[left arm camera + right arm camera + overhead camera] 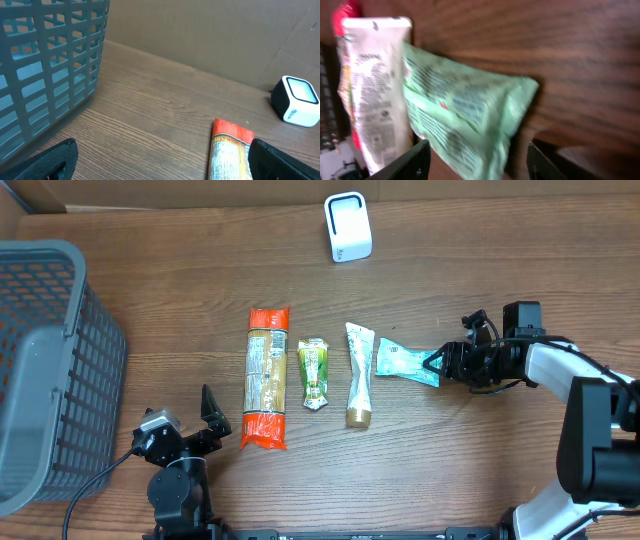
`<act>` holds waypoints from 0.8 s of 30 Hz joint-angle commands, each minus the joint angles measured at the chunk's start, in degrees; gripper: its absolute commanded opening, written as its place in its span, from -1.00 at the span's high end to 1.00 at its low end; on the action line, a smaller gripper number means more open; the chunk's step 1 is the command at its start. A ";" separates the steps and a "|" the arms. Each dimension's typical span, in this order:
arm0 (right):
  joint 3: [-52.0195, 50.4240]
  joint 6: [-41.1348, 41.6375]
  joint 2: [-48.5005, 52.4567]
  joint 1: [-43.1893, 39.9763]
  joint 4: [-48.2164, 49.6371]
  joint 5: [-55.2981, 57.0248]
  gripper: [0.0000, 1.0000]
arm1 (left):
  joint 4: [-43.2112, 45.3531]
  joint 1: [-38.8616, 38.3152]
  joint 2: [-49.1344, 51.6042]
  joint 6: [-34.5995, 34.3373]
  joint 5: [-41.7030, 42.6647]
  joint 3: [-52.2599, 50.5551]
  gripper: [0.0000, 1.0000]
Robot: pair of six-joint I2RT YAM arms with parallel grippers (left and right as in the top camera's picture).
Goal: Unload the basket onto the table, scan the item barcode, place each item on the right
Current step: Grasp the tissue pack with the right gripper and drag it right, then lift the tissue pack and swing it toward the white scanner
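Wooden desk [180, 270], pickup step: straddled end of green pouch [400, 362] with right jaws part-open, ungripped; left jaws wide, empty. Needed next: closing, lifting.

Basket [100, 380]: you'll find it at the table's [480, 470] left edge, well apart from the row.
Scanner [347, 227]: far side, behind the row.
Your row, left to right: long packet [266, 378], sachet [314, 373], tube [359, 375], pouch [404, 362].
Pouch: just beside the tube's far half.
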 commanded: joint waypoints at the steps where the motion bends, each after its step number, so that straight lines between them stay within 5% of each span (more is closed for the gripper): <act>1: -2.82 1.09 4.90 0.26 3.23 -2.91 -0.18 | -0.02 -0.35 -0.63 0.94 -0.83 -0.04 -0.99; 8: -2.84 2.86 12.13 2.86 8.50 -5.75 0.02 | -0.02 -0.35 -0.63 0.94 -0.81 -0.04 -1.00; 12: -2.84 5.29 13.73 3.61 10.01 -5.55 0.71 | -0.02 -0.35 -0.63 0.94 -0.83 -0.04 -0.99; 14: -2.71 5.35 13.68 3.41 10.03 -5.92 0.90 | -0.02 -0.35 -0.63 0.94 -0.81 -0.04 -0.99; 24: 1.70 2.93 7.91 -2.27 2.49 -15.02 0.93 | -0.02 -0.35 -0.63 0.94 -0.83 -0.04 -0.99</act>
